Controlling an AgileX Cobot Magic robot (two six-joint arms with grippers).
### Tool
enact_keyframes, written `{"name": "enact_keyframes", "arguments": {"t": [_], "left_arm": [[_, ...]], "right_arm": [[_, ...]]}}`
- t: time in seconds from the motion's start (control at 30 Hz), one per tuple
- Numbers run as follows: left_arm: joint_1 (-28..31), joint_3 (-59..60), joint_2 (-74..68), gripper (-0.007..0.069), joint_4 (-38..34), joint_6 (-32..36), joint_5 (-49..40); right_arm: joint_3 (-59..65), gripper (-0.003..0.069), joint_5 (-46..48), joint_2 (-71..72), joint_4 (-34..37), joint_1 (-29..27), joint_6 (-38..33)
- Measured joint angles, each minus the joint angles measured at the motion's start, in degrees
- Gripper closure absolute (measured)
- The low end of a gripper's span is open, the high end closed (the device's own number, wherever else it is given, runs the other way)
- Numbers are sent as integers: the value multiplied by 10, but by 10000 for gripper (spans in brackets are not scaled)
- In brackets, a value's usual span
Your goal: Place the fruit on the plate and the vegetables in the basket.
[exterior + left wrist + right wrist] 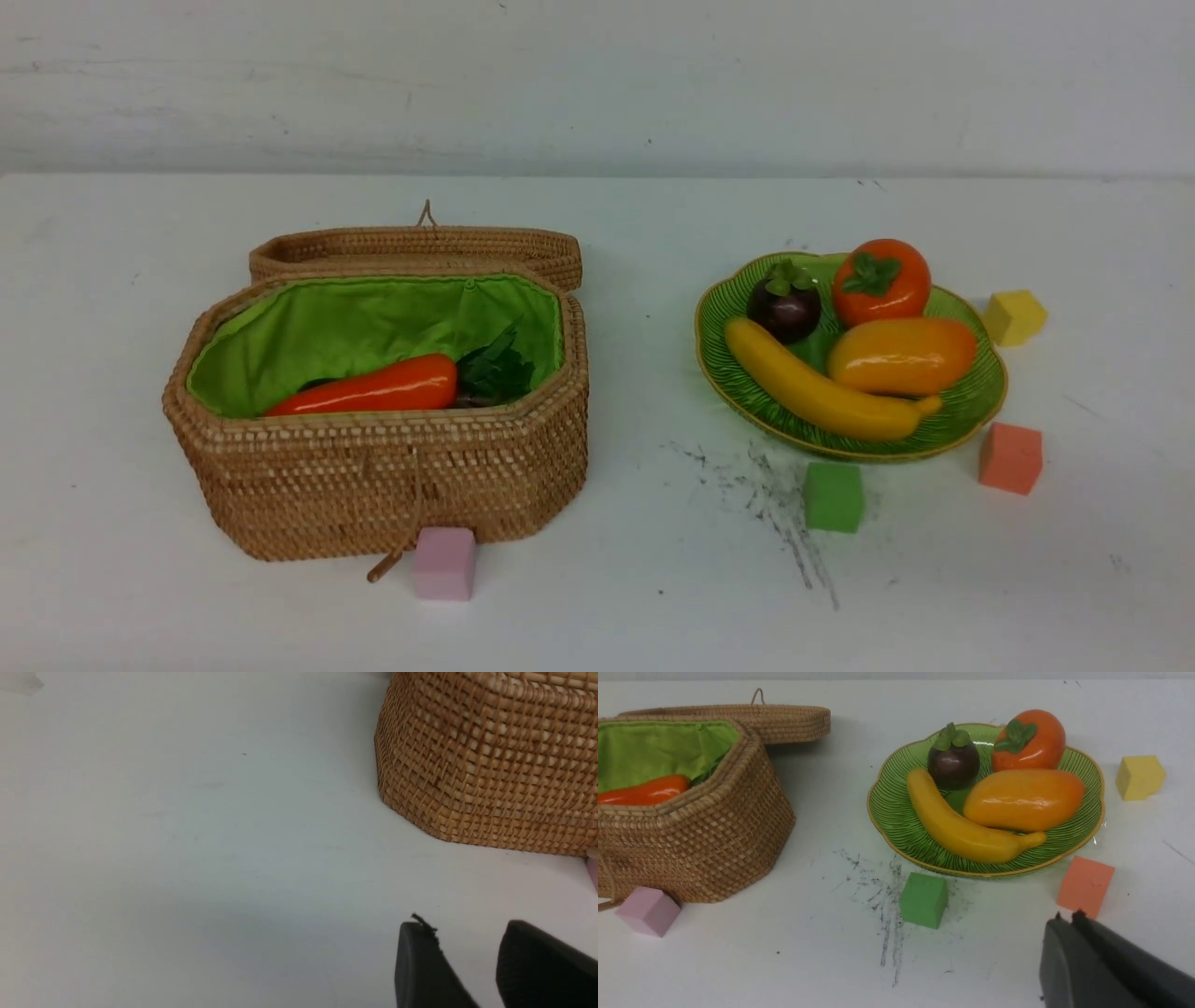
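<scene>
Nearest our lens in the front view, a pink foam cube (pixel 444 562) sits at lower centre-left, touching the front wall of the wicker basket (pixel 373 485). We see the basket's lid (pixel 415 250) folded back behind it and, on its green lining, the long red-orange vegetable (pixel 369 386) with dark leaves beside it; the other vegetables we cannot make out. At right of the frame, the green plate (pixel 976 397) carries all four fruits: banana (pixel 822 392) in front, mango (pixel 901 355) behind it, mangosteen (pixel 784 303) and persimmon (pixel 882 280) at the back. A green cube (pixel 833 497) sits just below the plate, an orange cube (pixel 1010 457) at its lower right, a yellow cube (pixel 1014 317) at its right.

From the left wrist, we see the left gripper (pixel 472 952) at the lower right of the frame, its two black fingers apart and holding nothing, above bare table (pixel 187 858); the basket's woven wall fills the upper right.

From the right wrist, we see the right gripper (pixel 1066 921) at the lower right, fingers pressed together and empty, near the orange cube. Plate and fruit fill the upper middle; the basket stands at left.
</scene>
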State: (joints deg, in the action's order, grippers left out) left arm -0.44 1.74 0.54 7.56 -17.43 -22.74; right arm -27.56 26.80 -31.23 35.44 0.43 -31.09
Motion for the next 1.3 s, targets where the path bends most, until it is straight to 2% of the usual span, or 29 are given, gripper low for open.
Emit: {"name": "enact_keyframes", "arguments": {"t": [0.1, 0.23, 0.4, 0.53, 0.6, 0.7, 0.77, 0.8, 0.87, 1.03, 1.3], "left_arm": [[0, 0, 0, 386, 0, 0, 0], [0, 0, 0, 386, 0, 0, 0], [0, 0, 0, 386, 0, 0, 0], [0, 0, 0, 386, 0, 0, 0], [0, 0, 0, 386, 0, 0, 0], [0, 0, 0, 386, 0, 0, 0], [0, 0, 0, 386, 0, 0, 0], [0, 0, 0, 386, 0, 0, 0], [0, 0, 0, 386, 0, 0, 0], [0, 0, 0, 386, 0, 0, 0], [0, 0, 0, 386, 0, 0, 0]], "right_arm": [[1, 664, -8, 0, -10, 13, -1], [3, 662, -79, 0, -44, 34, -6], [10, 659, -142, 6, -49, 22, -4], [60, 658, -155, 64, -86, -6, 19], [88, 657, -166, 101, -123, -15, 54], [165, 655, -171, 186, -254, -24, 191], [193, 655, -170, 211, -292, -24, 237], [226, 655, -169, 243, -347, -24, 307], [272, 655, -163, 275, -406, -24, 384], [289, 650, -68, 314, -447, -24, 451], [287, 644, -59, 318, -442, -24, 457]]}}
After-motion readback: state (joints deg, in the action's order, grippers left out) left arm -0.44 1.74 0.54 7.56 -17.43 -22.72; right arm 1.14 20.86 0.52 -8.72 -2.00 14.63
